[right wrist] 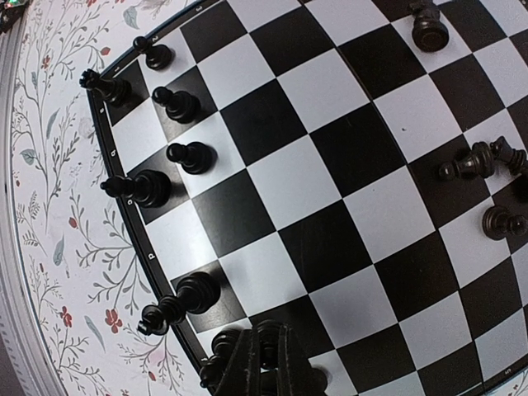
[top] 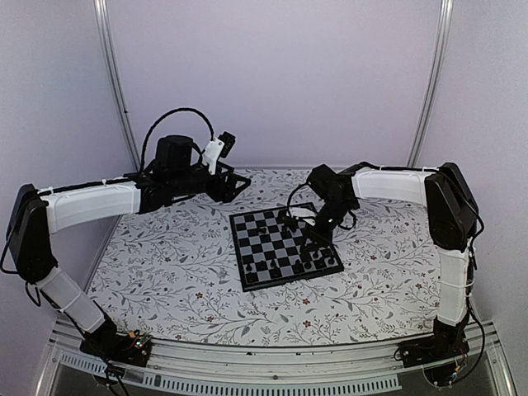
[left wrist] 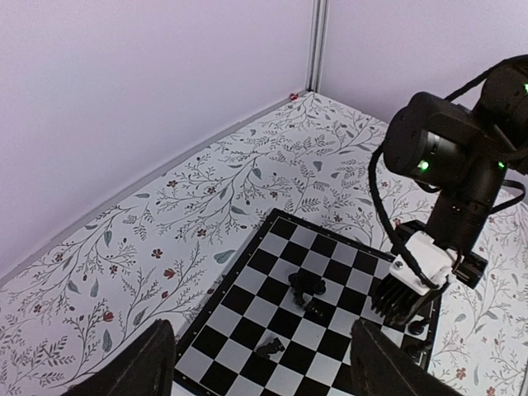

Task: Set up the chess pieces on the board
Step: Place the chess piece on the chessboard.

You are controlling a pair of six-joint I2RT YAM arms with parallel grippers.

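right gripper closed over the board's edge

right gripper [right wrist: 264,340] is pinched together above the board [right wrist: 330,148], at 6 o'clock in its wrist view. chess pieces [right wrist: 144,188] line the 9 o'clock edge; others lie scattered toward 3 o'clock. left gripper [left wrist: 261,330] hangs spread apart.

Left arm [top: 91,202] and right arm [top: 388,186] share black joints, white sleeves and looping black cables; the right gripper [left wrist: 398,312] is ribbed black (green lights above it, 1 o'clock).
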